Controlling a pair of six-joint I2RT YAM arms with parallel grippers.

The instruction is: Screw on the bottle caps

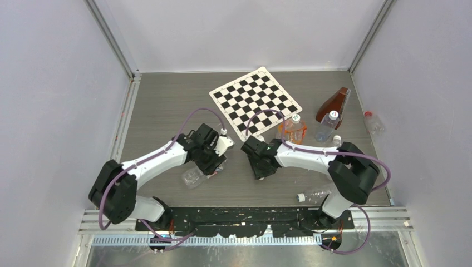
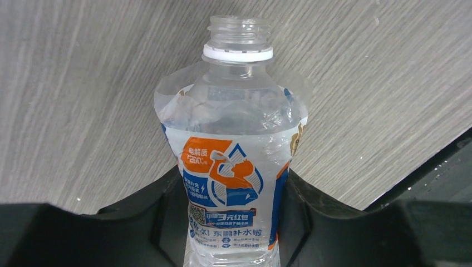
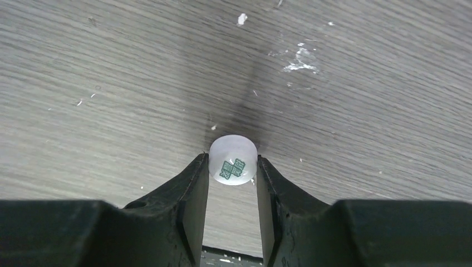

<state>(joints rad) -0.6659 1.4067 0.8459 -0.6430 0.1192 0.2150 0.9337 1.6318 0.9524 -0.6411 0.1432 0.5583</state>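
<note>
My left gripper (image 2: pixel 234 222) is shut on a clear water bottle (image 2: pixel 236 139) with an orange and blue label. Its threaded neck (image 2: pixel 238 30) is open, with only a white ring below it. In the top view this bottle (image 1: pixel 193 177) sticks out below the left gripper (image 1: pixel 213 162). My right gripper (image 3: pixel 232 167) is shut on a small white bottle cap (image 3: pixel 233 158) with a green print, pinched at the fingertips just above the wooden table. In the top view the right gripper (image 1: pixel 260 169) is to the right of the left one, a short gap apart.
A chessboard (image 1: pixel 255 102) lies at the back. An orange-labelled bottle (image 1: pixel 293 130), a clear bottle (image 1: pixel 328 127) and a brown bottle (image 1: pixel 333 103) stand at the right. One bottle (image 1: pixel 374 123) lies at the far right, another (image 1: pixel 315 194) near the right arm's base.
</note>
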